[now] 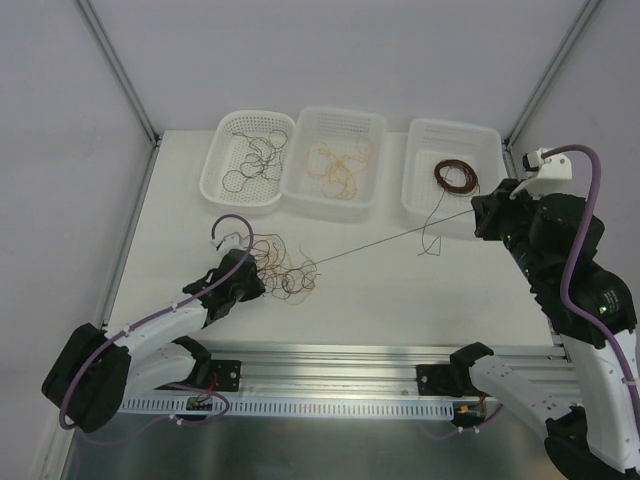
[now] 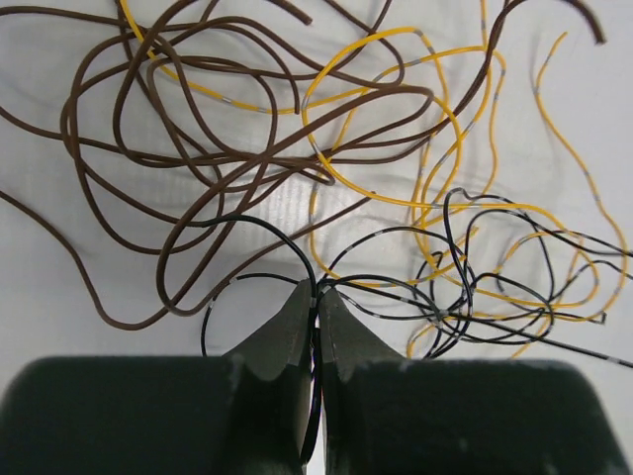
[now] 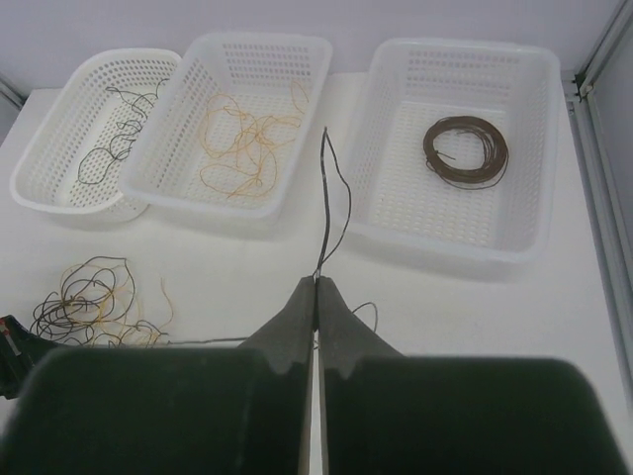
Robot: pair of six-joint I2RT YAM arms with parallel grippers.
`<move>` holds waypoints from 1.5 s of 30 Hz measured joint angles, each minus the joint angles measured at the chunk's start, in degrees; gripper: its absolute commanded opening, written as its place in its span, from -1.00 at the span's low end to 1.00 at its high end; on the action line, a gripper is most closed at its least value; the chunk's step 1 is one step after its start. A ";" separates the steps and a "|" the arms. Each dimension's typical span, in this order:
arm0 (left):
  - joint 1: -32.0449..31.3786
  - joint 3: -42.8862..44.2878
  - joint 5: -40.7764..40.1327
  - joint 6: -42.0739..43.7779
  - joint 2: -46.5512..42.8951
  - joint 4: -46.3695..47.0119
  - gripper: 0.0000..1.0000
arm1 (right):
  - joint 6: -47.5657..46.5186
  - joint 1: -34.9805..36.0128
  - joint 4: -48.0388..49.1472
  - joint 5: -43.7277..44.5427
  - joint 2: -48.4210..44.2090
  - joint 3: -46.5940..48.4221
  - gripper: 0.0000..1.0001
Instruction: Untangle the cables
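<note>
A loose tangle of cables in black, orange-yellow and brown lies on the white table at centre left. My left gripper is at the tangle's left edge. In the left wrist view my left gripper is shut on a black wire, with brown loops and yellow loops spread beyond it. One thin black wire runs taut from the tangle to my right gripper. My right gripper is shut on that wire, whose free end sticks out past the tips.
Three white perforated baskets stand along the back. The left basket holds black wires, the middle basket holds orange ones, and the right basket holds a wound brown wire ring. A metal rail runs along the near edge.
</note>
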 measured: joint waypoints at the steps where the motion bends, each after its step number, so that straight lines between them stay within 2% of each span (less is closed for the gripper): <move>1: 0.42 0.00 0.59 -0.52 -0.20 0.26 -1.00 | -0.55 0.02 -0.55 0.00 0.33 1.27 -0.99; 4: 1.79 0.17 2.91 -1.49 -0.74 1.18 -0.97 | -1.86 0.04 -1.70 -0.07 1.44 4.48 -0.99; 8: 1.99 0.20 4.76 -0.94 -3.08 0.17 -0.66 | -2.69 -0.04 -1.60 -2.10 2.58 6.40 -0.99; 11: 2.91 0.20 5.62 0.70 -6.71 -2.54 -0.04 | -2.67 -0.28 -0.17 -5.22 2.71 5.79 -0.99; 12: 2.95 0.20 5.97 1.31 -8.11 -3.23 0.30 | -2.58 -0.33 0.63 -6.56 2.69 5.11 -0.99; 15: 2.95 0.22 8.07 3.65 -14.08 -4.90 0.71 | -2.01 -0.39 2.27 -11.21 3.23 2.93 -0.99; 19: 2.95 1.14 12.79 7.34 -21.03 -5.92 0.93 | -1.14 -0.44 3.04 -16.74 5.16 1.79 -0.99; 23: 2.93 5.53 19.85 11.43 -24.26 -6.47 0.98 | -0.07 -0.44 4.87 -21.05 6.54 -0.02 -0.99; 27: 2.21 11.26 27.71 13.99 -22.64 -4.15 0.98 | 1.20 -0.42 6.64 -23.85 6.45 -2.47 -0.99; 31: -4.37 16.44 32.65 17.05 -17.00 1.01 0.98 | 2.80 0.24 8.26 -25.68 6.49 -4.48 -0.99; 36: -14.88 23.15 32.68 23.08 -6.38 6.40 0.98 | 4.24 1.51 9.53 -26.82 6.47 -6.08 -0.99; 42: -17.51 27.85 29.83 28.30 5.66 13.42 0.97 | 5.81 3.61 10.88 -27.54 6.47 -7.76 -0.99; 45: -17.88 30.01 28.24 30.10 10.54 14.88 0.72 | 6.32 4.55 11.37 -27.85 6.47 -7.91 -0.99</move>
